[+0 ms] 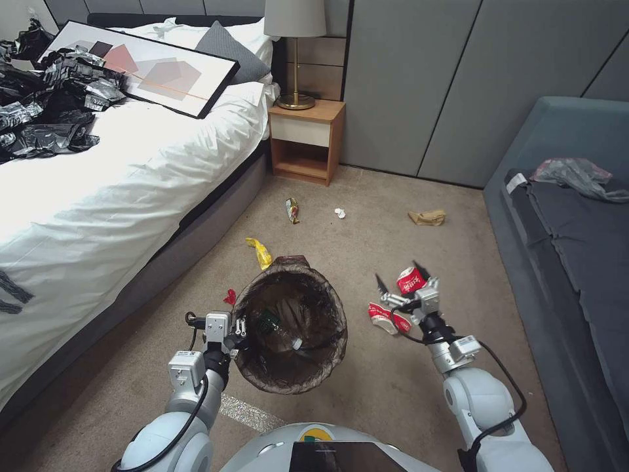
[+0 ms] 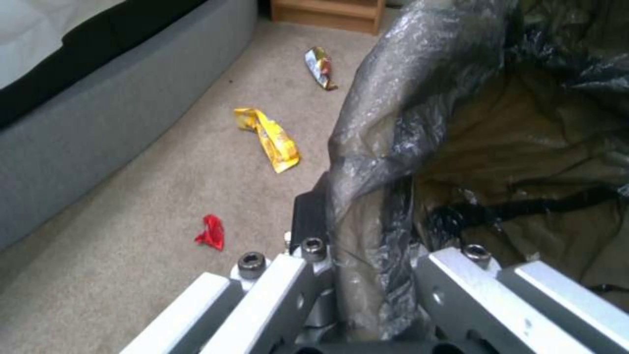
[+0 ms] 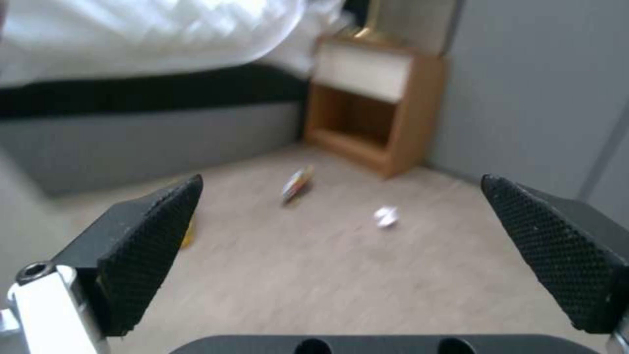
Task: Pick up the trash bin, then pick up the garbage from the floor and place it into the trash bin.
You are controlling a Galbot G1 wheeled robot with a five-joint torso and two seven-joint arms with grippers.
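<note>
Head view: my left gripper [image 1: 241,328] is clenched on the rim of the trash bin [image 1: 291,324], one finger outside the wall and the other inside, over the folded dark liner bag [image 1: 308,270]. The bin sits low in front of the robot's torso, tilted so that its mouth faces the camera; a few pieces of litter lie at its bottom. In the left wrist view the pinch is plain: the liner-covered rim [image 2: 367,206] runs down between the two metal finger bars.

My right gripper [image 1: 401,288] hangs over the carpet to the right of the bin, released and holding nothing; the right wrist view shows both black textured pads [image 3: 147,250] spread wide with bare floor between them. From the head view, its tips stand just beside a crushed red-and-white cup [image 1: 411,280], and a second crushed cup [image 1: 388,318] lies just below the wrist; I cannot tell whether either is touched.

Remaining garbage on the carpet: a yellow wrapper [image 1: 260,252] just beyond the bin's rim, a red scrap [image 1: 230,297] beside the bin near the bed [image 1: 98,196], a multicoloured wrapper [image 1: 292,210] and a white tissue [image 1: 340,213] toward the nightstand [image 1: 306,141], and a tan crumpled bag [image 1: 427,217] farther right, near the grey sofa [image 1: 570,216].
</note>
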